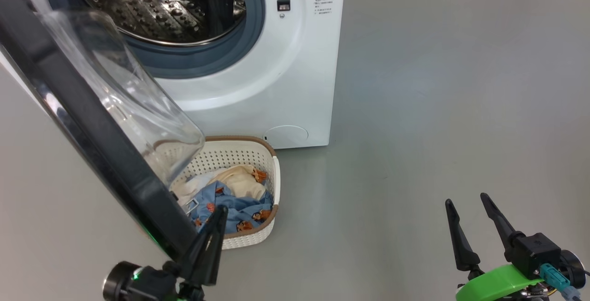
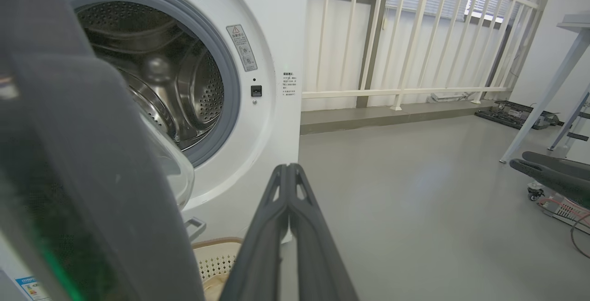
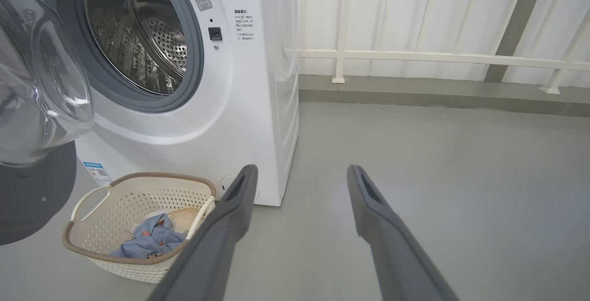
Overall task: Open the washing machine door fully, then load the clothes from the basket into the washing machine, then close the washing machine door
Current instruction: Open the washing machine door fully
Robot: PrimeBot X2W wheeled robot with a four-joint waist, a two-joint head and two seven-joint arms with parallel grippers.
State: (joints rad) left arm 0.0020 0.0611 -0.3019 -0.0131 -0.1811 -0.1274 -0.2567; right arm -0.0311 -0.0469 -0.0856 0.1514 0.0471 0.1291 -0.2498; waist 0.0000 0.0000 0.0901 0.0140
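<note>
Finding: door (image 1: 92, 139) swung wide; clothes (image 1: 235, 199) lie in the basket (image 1: 230, 156) on the floor (image 1: 415, 107) before the machine (image 1: 286, 84) (loading and closing outstanding); left end effector (image 1: 220, 211) closed, empty, beside door rim; right end effector (image 1: 465, 199) open, empty.

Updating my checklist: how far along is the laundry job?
Done: the washing machine door stands open, the drum bare. In hand: nothing; the left tool is shut beside the door, the right tool open and empty. Left: the clothes lie in the basket; loading and closing remain.
</note>
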